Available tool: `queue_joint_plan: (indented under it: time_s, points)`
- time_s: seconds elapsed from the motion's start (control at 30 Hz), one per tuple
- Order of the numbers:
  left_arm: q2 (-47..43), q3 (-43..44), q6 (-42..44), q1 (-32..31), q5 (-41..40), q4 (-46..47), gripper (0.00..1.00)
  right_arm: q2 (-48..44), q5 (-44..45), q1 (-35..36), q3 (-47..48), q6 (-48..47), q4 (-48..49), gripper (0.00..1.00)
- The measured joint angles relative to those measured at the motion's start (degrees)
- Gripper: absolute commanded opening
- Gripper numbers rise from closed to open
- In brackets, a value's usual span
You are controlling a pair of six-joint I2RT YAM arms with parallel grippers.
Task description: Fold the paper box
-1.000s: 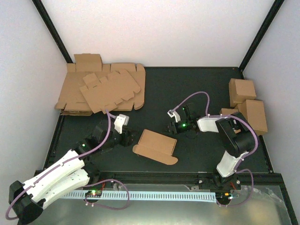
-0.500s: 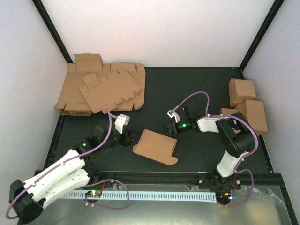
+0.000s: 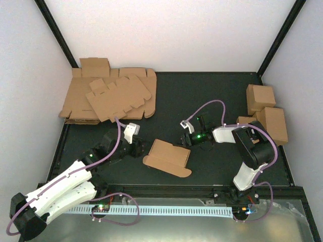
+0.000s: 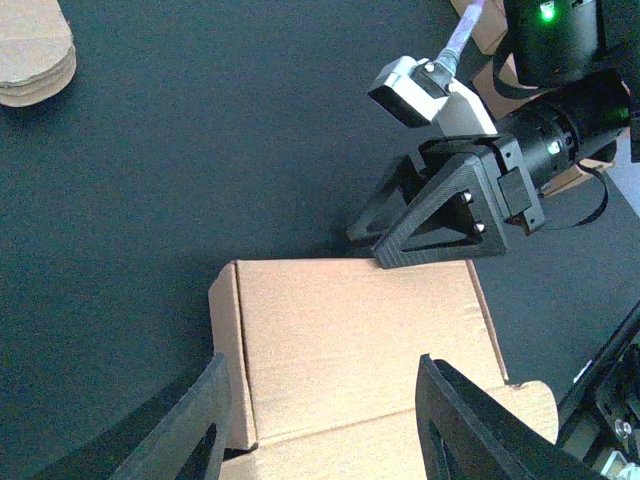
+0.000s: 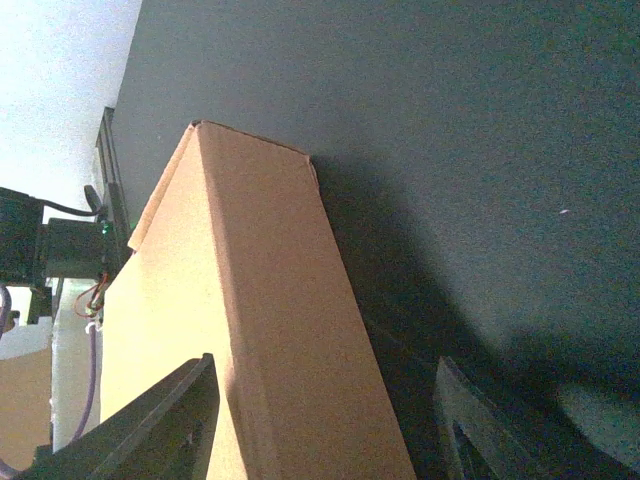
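One plain brown cardboard piece, the paper box (image 3: 167, 157), lies part-folded near the middle of the matte black table (image 3: 217, 96). Its surface is dull and smooth with faint corrugation lines and crisp creases. The top panel is a flat oblong, a short wall stands up along one end, and a rounded tab sticks out at the near right corner. From the right wrist it looks tented, with a sharp ridge running away from the camera.

The left tool (image 3: 140, 149) sits at the box's left end and the right tool (image 3: 185, 139) at its far right corner, so the box lies between the two. The left tool's black plastic fingers (image 4: 190, 430) stand about half apart, one outside the upright end wall, the other over the top panel. Their tips are in full view, but I cannot tell whether they press the cardboard. The right tool's jaws are apart: one finger (image 5: 160, 420) is close beside the ridge, and the other stands clear of it over bare table.

A heap of flat blanks (image 3: 108, 96) of like cardboard fills the far left corner. A few closed cartons (image 3: 267, 113) sit at the right edge.
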Motion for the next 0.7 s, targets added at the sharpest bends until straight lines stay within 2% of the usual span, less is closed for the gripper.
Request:
queue_joint_plan:
  time_s: [0.47, 0.7]
  points:
    - [0.7, 0.0, 0.1, 0.0, 0.6, 0.0, 0.54, 0.2, 0.0, 0.0, -0.1, -0.2, 0.0, 0.64]
    - [0.7, 0.0, 0.2, 0.0, 0.9, 0.0, 0.54, 1.3, -1.4, 0.0, 0.0, 0.2, 0.7, 0.49]
